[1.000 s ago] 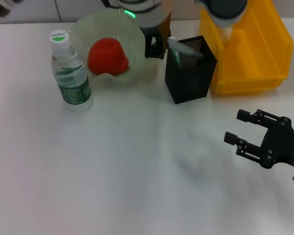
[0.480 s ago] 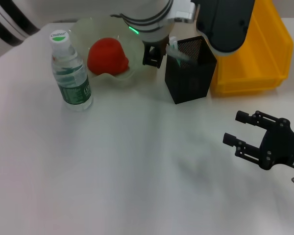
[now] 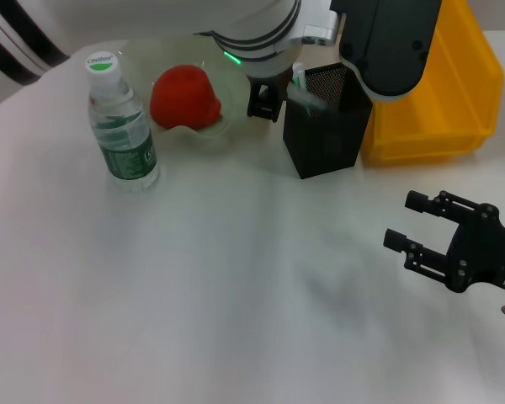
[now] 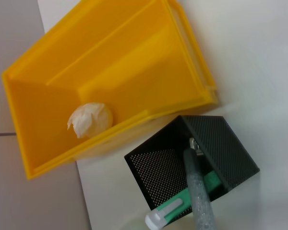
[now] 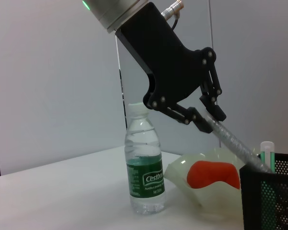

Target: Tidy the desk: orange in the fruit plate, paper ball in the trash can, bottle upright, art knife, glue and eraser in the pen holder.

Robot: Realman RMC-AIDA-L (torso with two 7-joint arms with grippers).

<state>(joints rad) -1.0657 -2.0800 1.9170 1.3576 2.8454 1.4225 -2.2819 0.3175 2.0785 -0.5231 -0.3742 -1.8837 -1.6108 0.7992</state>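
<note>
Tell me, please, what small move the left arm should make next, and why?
Probably open the left tool and let go: it is shut on the glue stick, whose lower end already sits inside the black mesh pen holder beside the green art knife. The right tool hovers open above the table.

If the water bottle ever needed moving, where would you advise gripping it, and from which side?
Grip the bottle around its labelled middle, coming in level from the open table side nearest the robot. It stands upright, its body is round and even there, and the fruit plate crowds its far side.
</note>
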